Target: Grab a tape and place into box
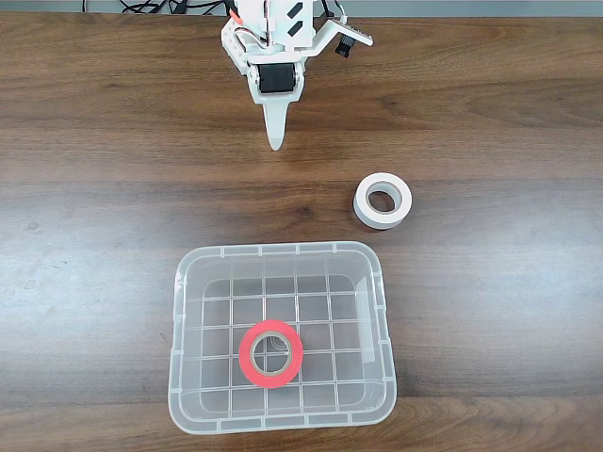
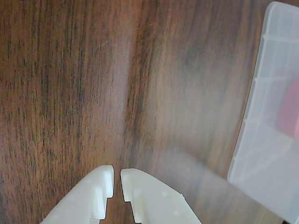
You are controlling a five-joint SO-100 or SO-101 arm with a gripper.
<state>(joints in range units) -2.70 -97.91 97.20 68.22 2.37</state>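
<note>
The red tape [image 1: 270, 353] lies flat on the grid bottom of the clear plastic box [image 1: 282, 256], near its front middle in the fixed view. In the wrist view the box [image 2: 261, 140] fills the right edge and a blurred patch of the red tape [image 2: 290, 114] shows through its wall. My white gripper [image 1: 276, 141] hangs at the top of the fixed view, well behind the box, pointing down at bare table. In the wrist view the gripper [image 2: 117, 178] has its fingertips nearly touching, with nothing between them.
A white tape roll [image 1: 382, 201] lies on the dark wooden table [image 1: 94, 235] to the right of the gripper, just behind the box's right rear corner. Cables run along the table's far edge.
</note>
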